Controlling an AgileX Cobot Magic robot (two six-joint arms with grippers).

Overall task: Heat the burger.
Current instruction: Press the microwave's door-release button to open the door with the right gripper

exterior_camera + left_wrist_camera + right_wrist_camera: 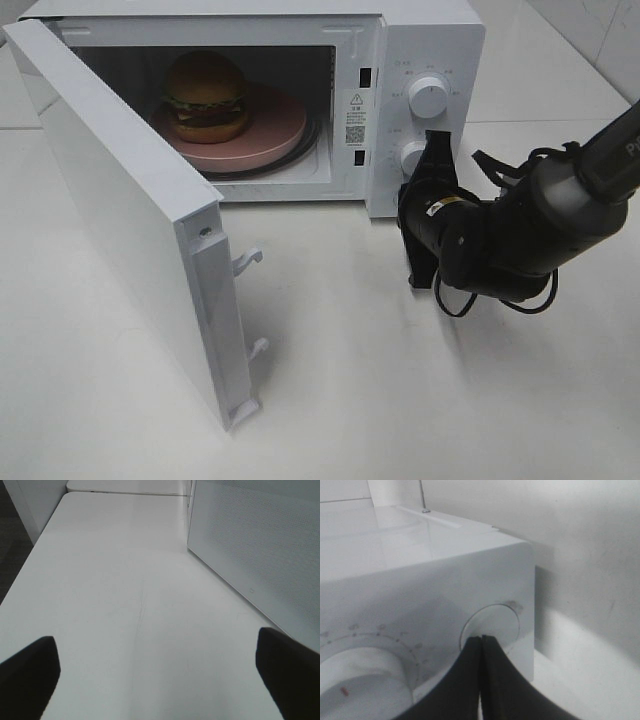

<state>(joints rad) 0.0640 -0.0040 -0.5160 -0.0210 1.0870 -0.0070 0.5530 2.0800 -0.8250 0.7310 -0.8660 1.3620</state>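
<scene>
The burger (pixel 207 95) sits on a pink round plate (pixel 272 135) inside the white microwave (pixel 430 40), whose door (pixel 130 220) stands wide open to the left. My right gripper (pixel 434 138) is shut and empty, with its tips against the control panel at the flat round button, below the knob (pixel 430 97). In the right wrist view the closed fingertips (pixel 481 639) touch a flat round button (pixel 492 622). My left gripper (pixel 160 680) is open and empty over bare table; it does not show in the exterior view.
The open door juts far out over the white table (pixel 400 400) toward the front. In the left wrist view the door's outer face (pixel 250 545) stands close beside my left gripper. The right arm's cables (pixel 500 290) hang over the table right of the microwave.
</scene>
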